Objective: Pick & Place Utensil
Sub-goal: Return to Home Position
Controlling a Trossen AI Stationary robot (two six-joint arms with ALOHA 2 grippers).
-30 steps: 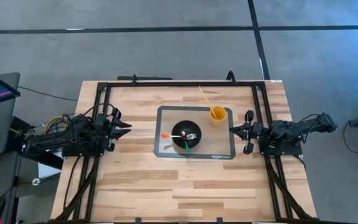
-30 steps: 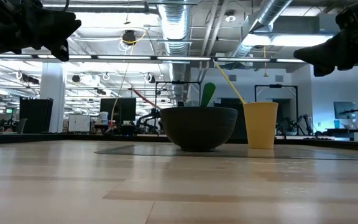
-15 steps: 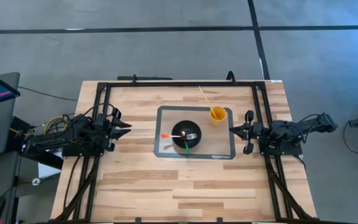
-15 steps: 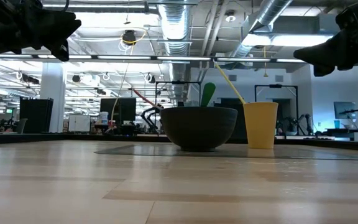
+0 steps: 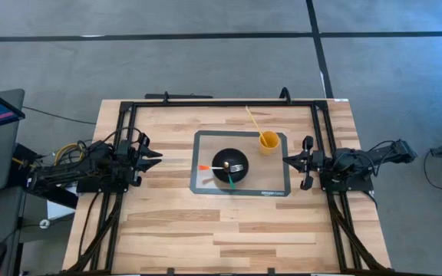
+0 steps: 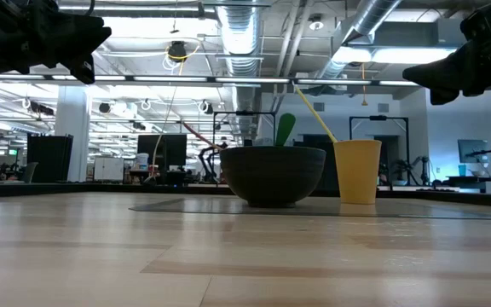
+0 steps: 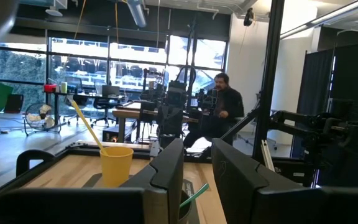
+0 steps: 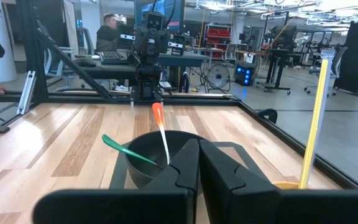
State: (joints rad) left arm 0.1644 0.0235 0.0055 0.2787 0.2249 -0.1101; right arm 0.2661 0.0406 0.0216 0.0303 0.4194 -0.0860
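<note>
Risk, judged low: both arms are drawn back to opposite sides of the tabletop (image 5: 167, 218), the left one well apart from the mat (image 5: 271, 182). A late sweep by the nearer right arm could catch the long straw (image 5: 253, 121), which leans out over the rim of a cup that looks light, and the cup might be tipped. The handles overhanging the bowl could be snagged in the same way. Left gripper (image 5: 153, 158): held above the tabletop's left side, its fingers parted by a narrow gap, nothing held. Right gripper (image 5: 286, 160): just off the mat's right edge, fingers closed together, nothing held. Black bowl (image 6: 273, 177): set near the middle of the mat. An orange-handled fork (image 5: 206, 167) is laid in it with the handle pointing toward the left arm, and a green utensil (image 5: 230, 179) is propped against the rim. Yellow cup (image 6: 357, 170): stood upright on the mat's far right corner, beside the bowl and apart from it, with the pale yellow straw in it.
</note>
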